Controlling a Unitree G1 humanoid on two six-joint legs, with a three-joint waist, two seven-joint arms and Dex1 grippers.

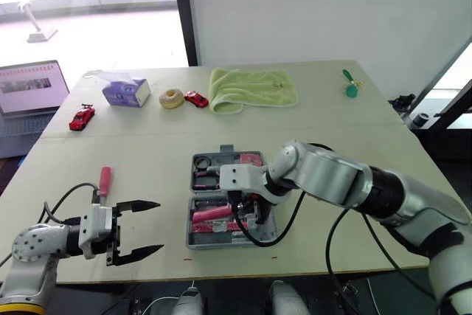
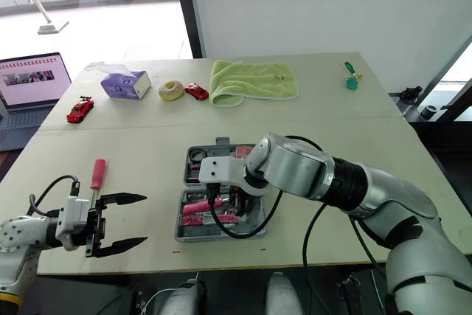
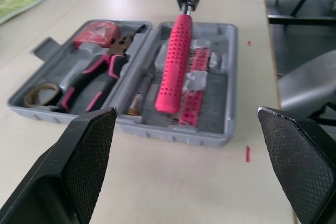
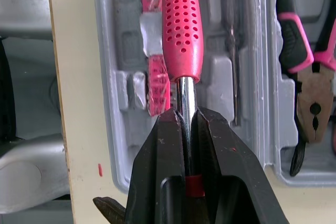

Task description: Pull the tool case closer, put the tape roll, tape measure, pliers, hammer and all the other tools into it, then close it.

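Clamping the hammer (image 3: pixel 173 61) by its bare steel shaft, just past the pink perforated grip, the right tool (image 4: pixel 187 115) has both fingers pressed tight on the metal. That pink grip lies along the near half of the open grey tool case (image 3: pixel 173 134), right beside a pink strip (image 3: pixel 191 95). Over in the far half sit the pliers (image 3: pixel 100 72), the red tape measure (image 3: pixel 96 31) and the tape roll (image 3: pixel 39 94). The case rests near the front edge of the bench (image 1: pixel 332 108), around the middle. Off to the left, the left tool (image 1: pixel 160 226) hovers above the bench with its fingers spread wide apart. A red-handled screwdriver (image 1: pixel 105 180) lies on the bench just beyond it.
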